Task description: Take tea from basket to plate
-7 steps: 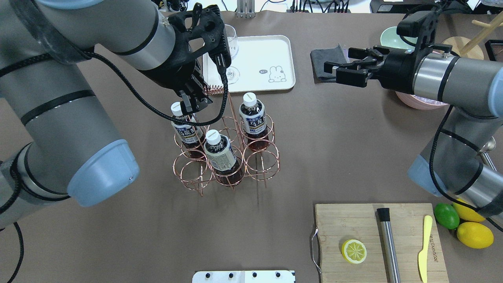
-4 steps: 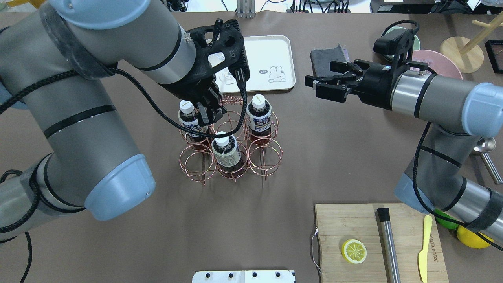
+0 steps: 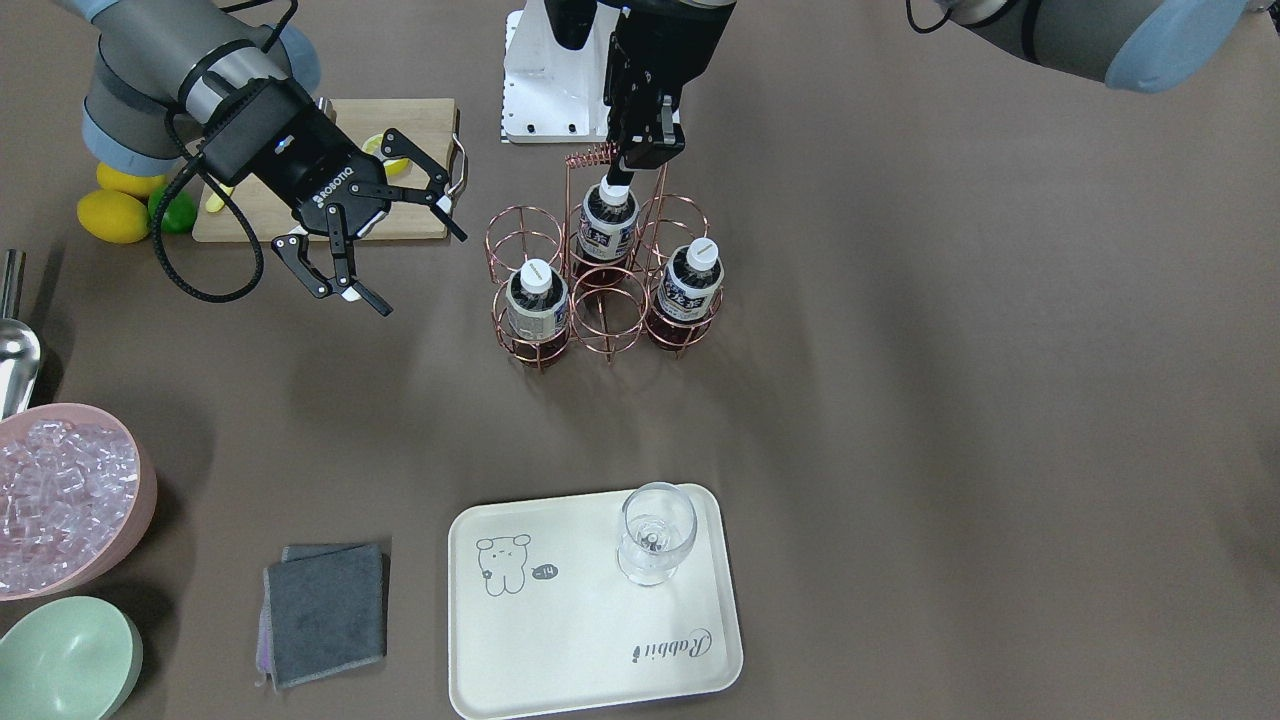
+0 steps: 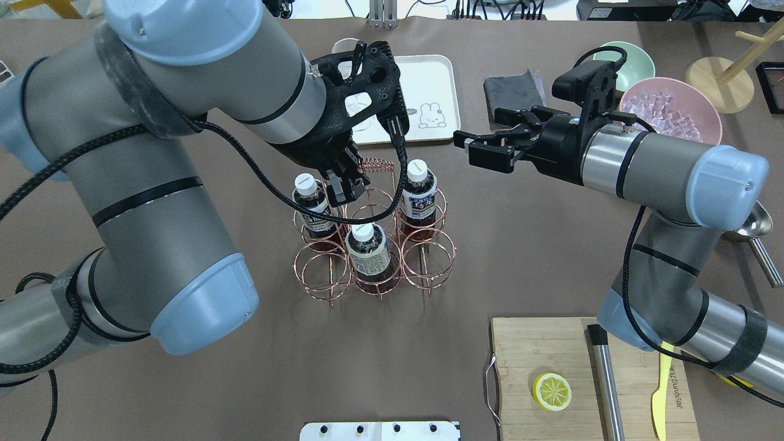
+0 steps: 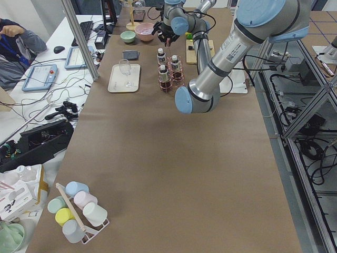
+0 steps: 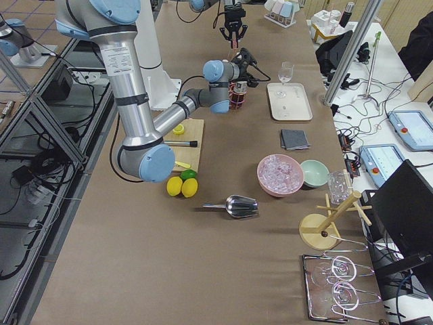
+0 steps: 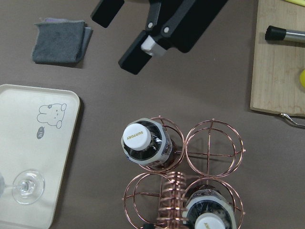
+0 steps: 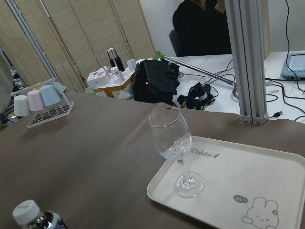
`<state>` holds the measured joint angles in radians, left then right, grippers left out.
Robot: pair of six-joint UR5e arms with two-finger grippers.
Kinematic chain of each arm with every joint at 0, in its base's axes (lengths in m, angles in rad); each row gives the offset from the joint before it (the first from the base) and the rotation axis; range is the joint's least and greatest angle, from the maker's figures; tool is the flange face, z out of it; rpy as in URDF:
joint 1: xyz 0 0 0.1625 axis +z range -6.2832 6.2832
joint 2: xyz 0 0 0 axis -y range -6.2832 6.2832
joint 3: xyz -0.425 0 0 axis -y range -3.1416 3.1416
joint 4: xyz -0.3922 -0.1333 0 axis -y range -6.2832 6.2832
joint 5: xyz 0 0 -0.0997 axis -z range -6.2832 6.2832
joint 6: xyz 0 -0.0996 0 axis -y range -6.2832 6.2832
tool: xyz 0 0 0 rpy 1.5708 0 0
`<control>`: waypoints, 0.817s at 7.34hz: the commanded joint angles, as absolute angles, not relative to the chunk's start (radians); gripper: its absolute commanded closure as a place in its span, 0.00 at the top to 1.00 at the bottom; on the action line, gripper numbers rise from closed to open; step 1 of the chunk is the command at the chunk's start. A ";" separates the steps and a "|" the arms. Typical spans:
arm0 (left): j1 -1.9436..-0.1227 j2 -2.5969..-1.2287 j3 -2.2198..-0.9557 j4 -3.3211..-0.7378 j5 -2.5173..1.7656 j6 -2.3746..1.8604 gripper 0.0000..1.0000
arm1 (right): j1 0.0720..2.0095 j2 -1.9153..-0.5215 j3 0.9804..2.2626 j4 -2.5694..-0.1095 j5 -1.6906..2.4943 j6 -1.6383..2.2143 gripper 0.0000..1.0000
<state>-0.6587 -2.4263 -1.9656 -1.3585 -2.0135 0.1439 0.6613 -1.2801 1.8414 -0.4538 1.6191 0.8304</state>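
The copper wire basket point(image 4: 373, 245) point(image 3: 600, 290) stands mid-table and holds three tea bottles point(image 4: 312, 202) point(image 4: 367, 254) point(image 4: 419, 196) with white caps. My left gripper point(image 4: 344, 184) point(image 3: 642, 150) sits over the basket's back row and appears shut on the coiled handle point(image 4: 376, 164) point(image 7: 174, 200). My right gripper point(image 4: 465, 149) point(image 3: 420, 270) is open and empty, just right of the basket, fingers pointing at it. The cream plate point(image 4: 435, 79) point(image 3: 580, 640) lies beyond the basket with a clear stemmed glass point(image 3: 655, 535) point(image 8: 174, 143) on it.
A grey cloth point(image 4: 511, 92), a mint bowl point(image 4: 631, 61) and a pink bowl of ice point(image 4: 670, 110) lie at the back right. A wooden cutting board point(image 4: 551, 349) with a lemon half, a steel rod and a yellow knife sits front right.
My left gripper has moved right and the basket with its three bottles has moved with it. My right arm has swung left toward the basket, gripper still open.
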 commanded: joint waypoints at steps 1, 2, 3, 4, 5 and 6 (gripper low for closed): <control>-0.655 -2.427 -1.963 -1.358 -2.011 0.143 0.00 | 0.641 -1.253 1.841 -0.503 1.583 0.821 1.00; -0.655 -2.427 -1.963 -1.359 -2.006 0.143 0.00 | 0.635 -1.227 1.838 -0.535 1.574 0.819 1.00; -0.655 -2.427 -1.963 -1.358 -2.005 0.143 0.00 | 0.626 -1.217 1.838 -0.558 1.568 0.825 1.00; -0.653 -2.427 -1.963 -1.358 -2.005 0.143 0.00 | 0.611 -1.216 1.839 -0.558 1.550 0.822 1.00; -0.650 -2.427 -1.963 -1.358 -2.003 0.143 0.00 | 0.597 -1.203 1.839 -0.583 1.530 0.819 1.00; -0.646 -2.427 -1.963 -1.358 -1.993 0.141 0.00 | 0.589 -1.195 1.839 -0.600 1.525 0.819 1.00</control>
<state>-0.6519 -2.4268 -1.9635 -1.3577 -2.0038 0.1426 0.6071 -1.2107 1.8389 -0.5687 1.5435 0.8210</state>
